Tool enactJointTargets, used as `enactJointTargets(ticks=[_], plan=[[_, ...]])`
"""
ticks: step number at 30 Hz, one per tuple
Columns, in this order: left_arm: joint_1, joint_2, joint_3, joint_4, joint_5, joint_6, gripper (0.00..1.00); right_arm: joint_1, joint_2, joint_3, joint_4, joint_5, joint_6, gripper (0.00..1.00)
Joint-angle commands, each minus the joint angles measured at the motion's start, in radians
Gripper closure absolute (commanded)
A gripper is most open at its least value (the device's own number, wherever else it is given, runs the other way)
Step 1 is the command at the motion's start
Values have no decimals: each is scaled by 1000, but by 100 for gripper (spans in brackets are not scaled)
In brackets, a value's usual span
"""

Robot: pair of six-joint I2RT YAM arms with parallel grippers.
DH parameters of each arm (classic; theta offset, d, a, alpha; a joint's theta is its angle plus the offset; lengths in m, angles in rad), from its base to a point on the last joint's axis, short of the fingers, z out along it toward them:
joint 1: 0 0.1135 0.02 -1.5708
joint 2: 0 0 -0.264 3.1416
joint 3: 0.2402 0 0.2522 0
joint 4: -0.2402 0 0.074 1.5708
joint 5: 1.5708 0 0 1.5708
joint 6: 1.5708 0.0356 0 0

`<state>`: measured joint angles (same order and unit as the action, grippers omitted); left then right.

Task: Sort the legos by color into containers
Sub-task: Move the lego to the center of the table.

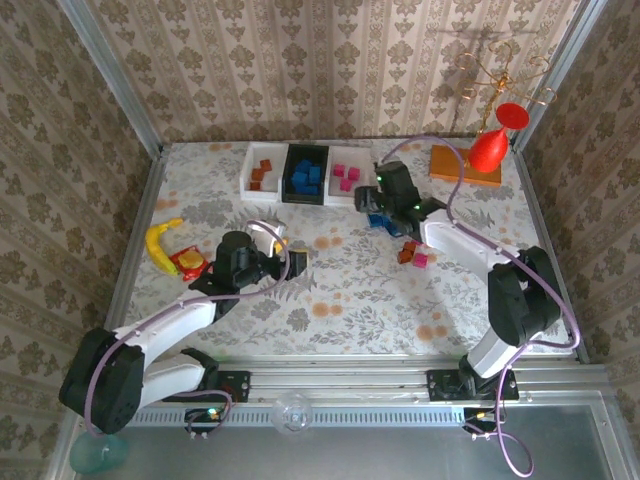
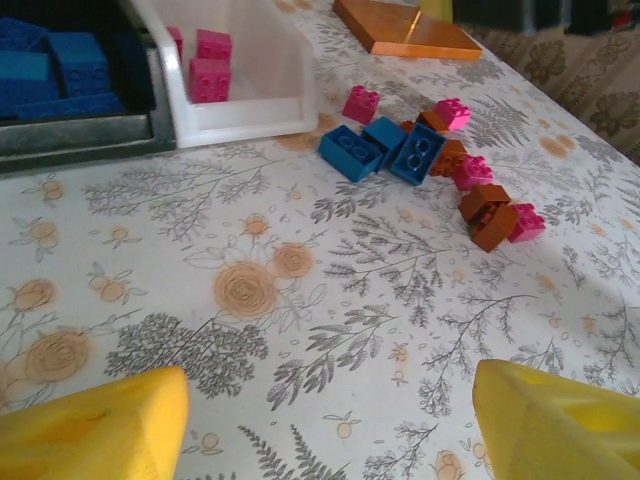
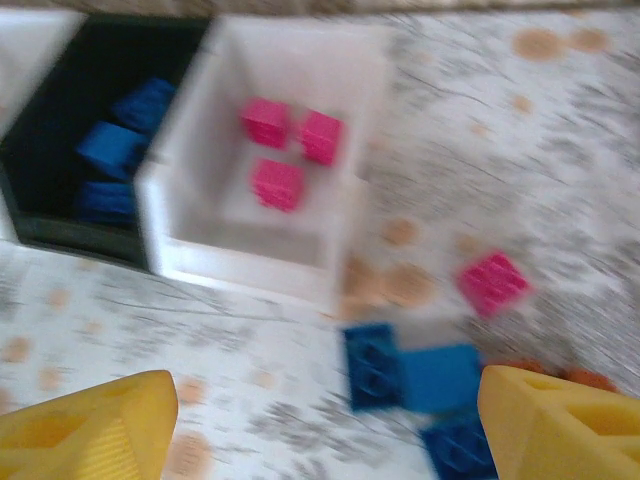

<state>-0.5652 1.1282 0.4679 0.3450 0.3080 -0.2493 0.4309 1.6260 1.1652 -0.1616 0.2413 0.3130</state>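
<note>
Blue legos (image 3: 405, 378) lie below wide-apart jaws of R gripper (image 3: 328, 392).

Top camera looks down; both close wrist cameras share the legos (image 2: 418, 155).

The desk (image 1: 350, 290) is white, printed with grey leafy sprigs and tan-orange blooms. A black bin (image 3: 60, 60) holds blue bricks (image 3: 110, 148). The white bin (image 3: 250, 245) holds magenta-pink bricks (image 3: 278, 183). Another white bin (image 1: 258, 197) holds orange-brown bricks (image 1: 260, 175). Loose on the desk are blue, pink and brown bricks (image 2: 490, 215). The banana toy (image 1: 158, 243) is yellow. The walls (image 1: 330, 70) are beige damask with stripes.
</note>
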Motion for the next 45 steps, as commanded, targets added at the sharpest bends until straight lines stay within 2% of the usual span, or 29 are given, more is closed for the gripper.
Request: enactJointTargets(ticks=[1, 14, 21, 28, 35, 39, 45], plan=[[-23, 11, 37, 30, 4, 37, 24, -30, 5, -45, -104, 71, -5, 19], [-39, 19, 46, -5, -53, 65, 24, -42, 287, 194, -296, 120, -116, 15], [-39, 14, 48, -15, -56, 72, 24, -54, 365, 268, -350, 53, -142, 14], [-39, 11, 50, -24, -58, 81, 24, -38, 357, 249, -403, -44, -152, 15], [-39, 10, 52, -26, -55, 81, 24, 30, 288, 180, -409, -127, -154, 16], [-39, 8, 52, -27, -53, 81, 24, 43, 284, 164, -394, -123, -133, 16], [-39, 5, 51, -31, -56, 85, 24, 44, 272, 157, -380, -44, -114, 17]])
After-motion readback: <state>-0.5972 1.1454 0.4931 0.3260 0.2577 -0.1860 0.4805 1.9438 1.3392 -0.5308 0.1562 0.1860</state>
